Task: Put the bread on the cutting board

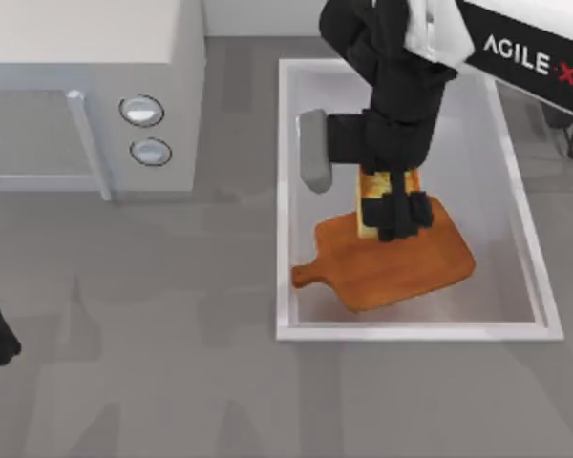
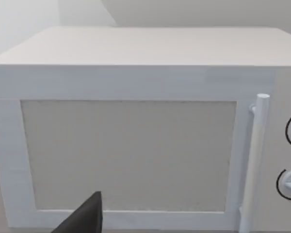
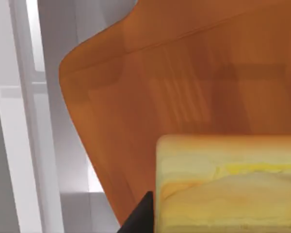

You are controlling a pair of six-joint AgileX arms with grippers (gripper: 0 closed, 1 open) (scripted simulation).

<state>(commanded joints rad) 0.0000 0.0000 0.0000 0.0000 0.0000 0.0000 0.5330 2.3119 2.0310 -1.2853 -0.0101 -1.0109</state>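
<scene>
Jaws of right gripper (image 1: 398,212) clamp bread (image 1: 371,196) over cutting board (image 1: 401,262); microwave off to the left.

Bread (image 3: 228,184) sits over the cutting board (image 3: 150,97) (grain visible), close to the lens; a dark fingertip (image 3: 140,218) touches the bread's edge.

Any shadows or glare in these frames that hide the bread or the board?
Top view: even light, no glare; the right end effector covers much of the bread over the cutting board. Right wrist view: soft shadow on the board near the bread. Left wrist view: flat light on the microwave.
</scene>
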